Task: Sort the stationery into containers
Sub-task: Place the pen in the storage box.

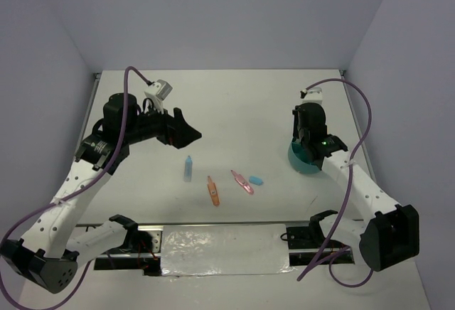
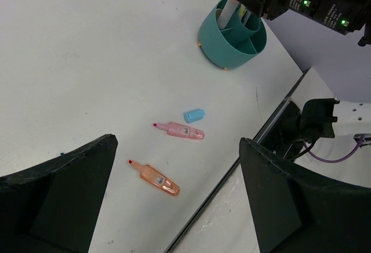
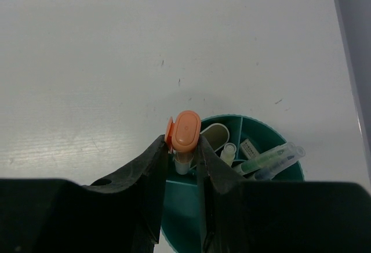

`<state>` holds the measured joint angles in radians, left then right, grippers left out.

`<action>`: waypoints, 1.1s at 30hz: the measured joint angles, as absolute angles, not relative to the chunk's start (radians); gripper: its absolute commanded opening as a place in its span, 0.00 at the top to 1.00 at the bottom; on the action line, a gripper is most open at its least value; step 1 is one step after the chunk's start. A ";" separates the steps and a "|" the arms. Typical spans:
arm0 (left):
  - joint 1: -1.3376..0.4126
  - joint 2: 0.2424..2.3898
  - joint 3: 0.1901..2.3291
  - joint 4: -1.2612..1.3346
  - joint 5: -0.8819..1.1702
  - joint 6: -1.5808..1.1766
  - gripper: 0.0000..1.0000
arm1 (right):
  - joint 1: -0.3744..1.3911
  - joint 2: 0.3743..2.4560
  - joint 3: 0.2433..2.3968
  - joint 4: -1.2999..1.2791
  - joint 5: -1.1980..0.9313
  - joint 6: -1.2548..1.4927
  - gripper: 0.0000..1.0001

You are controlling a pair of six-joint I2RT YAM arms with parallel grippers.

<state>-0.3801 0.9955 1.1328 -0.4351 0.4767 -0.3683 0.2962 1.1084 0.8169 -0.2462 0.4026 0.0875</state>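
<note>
clamping orange-capped highlighter (image 3: 184, 132), right end effector (image 3: 181, 147) over teal divided cup (image 2: 223, 41); left end effector (image 2: 178, 141) apart.

Overhead rear view of whole table (image 1: 234, 104); two downward wrist views, teal cup (image 2: 229, 47) in all.

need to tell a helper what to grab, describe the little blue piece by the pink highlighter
From the round teal plastic cup on the right side of the white table, look left to the loose items. Next to the translucent pink highlighter lies a stubby light blue plastic piece, the shortest thing there, far shorter than the light blue tube.
</note>
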 measured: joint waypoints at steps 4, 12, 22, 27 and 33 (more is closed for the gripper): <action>-0.380 1.009 1.136 -0.435 0.477 -0.368 0.01 | 0.296 1.102 0.816 -0.246 0.402 0.088 0.92; -0.380 1.018 1.138 -0.438 0.476 -0.368 0.01 | 0.296 1.099 0.809 -0.246 0.400 0.088 0.92; -0.380 1.018 1.138 -0.437 0.476 -0.369 0.01 | 0.295 1.096 0.809 -0.246 0.398 0.088 0.92; -0.380 1.018 1.138 -0.437 0.476 -0.369 0.01 | 0.295 1.094 0.809 -0.246 0.395 0.088 0.92; -0.380 1.018 1.138 -0.437 0.477 -0.369 0.01 | 0.295 1.089 0.809 -0.247 0.391 0.088 0.92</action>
<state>-0.3801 1.0176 1.1378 -0.4374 0.4767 -0.3687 0.2955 1.0893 0.8089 -0.2474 0.3908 0.0875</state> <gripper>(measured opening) 0.993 0.303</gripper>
